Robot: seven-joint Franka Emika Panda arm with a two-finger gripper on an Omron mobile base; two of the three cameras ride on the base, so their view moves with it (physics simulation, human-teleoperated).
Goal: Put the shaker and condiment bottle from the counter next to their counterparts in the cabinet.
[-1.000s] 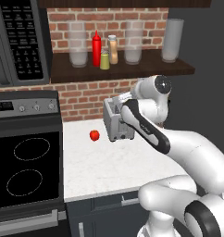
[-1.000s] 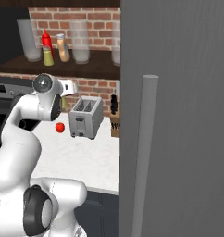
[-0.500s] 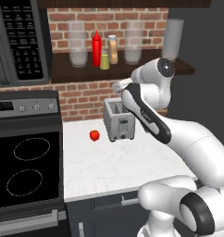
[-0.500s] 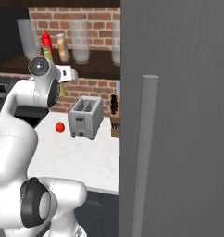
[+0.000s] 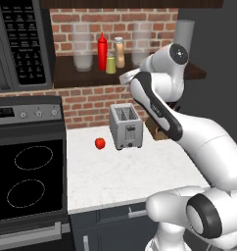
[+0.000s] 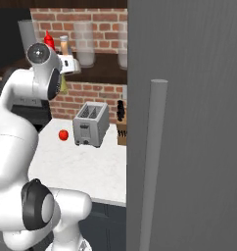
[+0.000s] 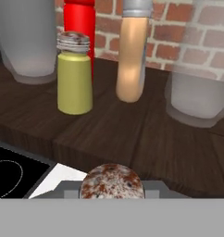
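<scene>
My fingers are clamped on the shaker [image 7: 112,181]; its speckled cap sits at 6 o'clock in the hand view, just short of the front edge of the cabinet [image 7: 132,134]. I hold it upright, still below the level of the shelf, so it can go in standing. Beyond, at 10 o'clock, the twin shaker [image 7: 75,74] stands on the shelf with the red squeeze bottle [image 7: 79,23] directly behind it. The condiment bottle [image 7: 132,53] already stands at 12 o'clock. Bare shelf in front of them is, I judge, the set-down spot.
</scene>
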